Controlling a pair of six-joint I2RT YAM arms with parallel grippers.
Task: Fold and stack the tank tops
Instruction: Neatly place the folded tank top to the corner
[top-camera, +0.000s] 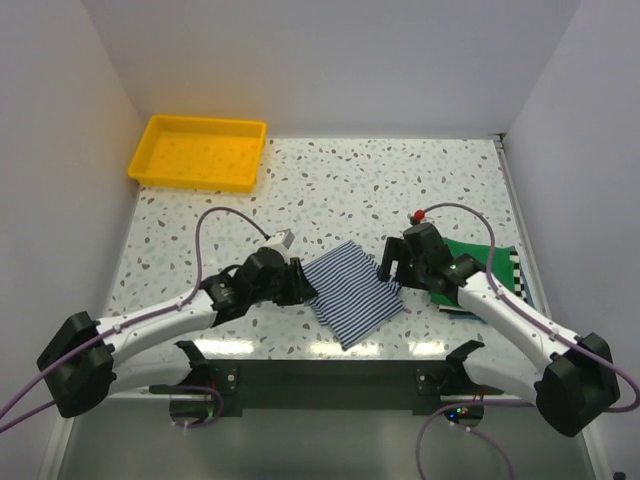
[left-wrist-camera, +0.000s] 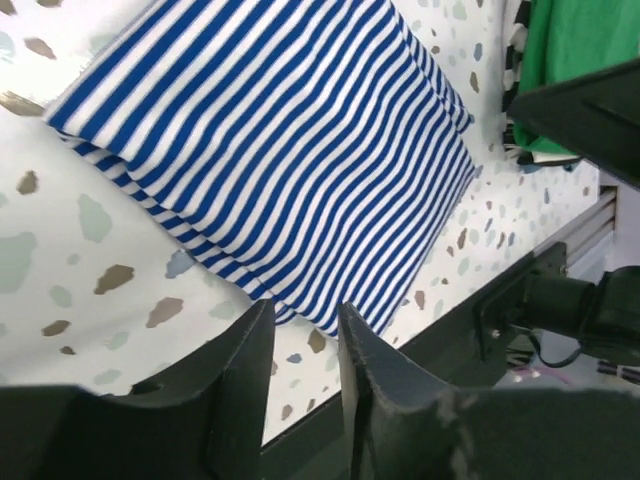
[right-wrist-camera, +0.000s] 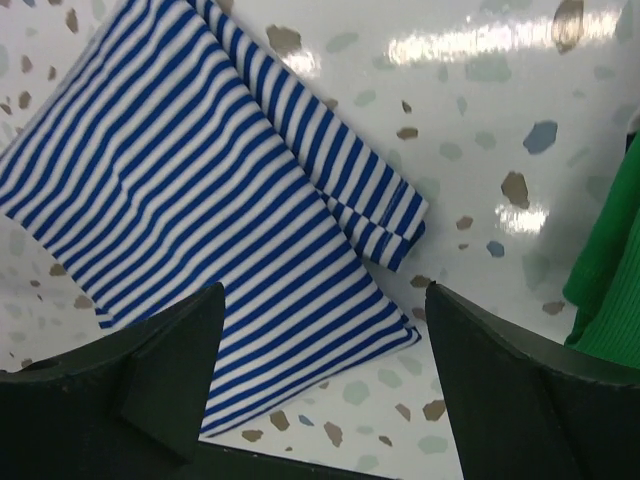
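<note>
The blue-and-white striped tank top (top-camera: 352, 290) lies folded into a rectangle at the table's front middle; it also shows in the left wrist view (left-wrist-camera: 280, 140) and the right wrist view (right-wrist-camera: 200, 210). The green tank top (top-camera: 478, 260) lies folded on the black-and-white striped top (top-camera: 516, 272) at the right. My left gripper (top-camera: 304, 289) sits at the striped top's left edge, its jaws a narrow gap apart and empty (left-wrist-camera: 305, 315). My right gripper (top-camera: 388, 266) hangs over its right edge, wide open and empty (right-wrist-camera: 325, 295).
A yellow tray (top-camera: 160, 165) stands at the back left. The table's front edge and black mounting rail (top-camera: 330, 375) lie just below the folded top. White walls close in the left, back and right sides.
</note>
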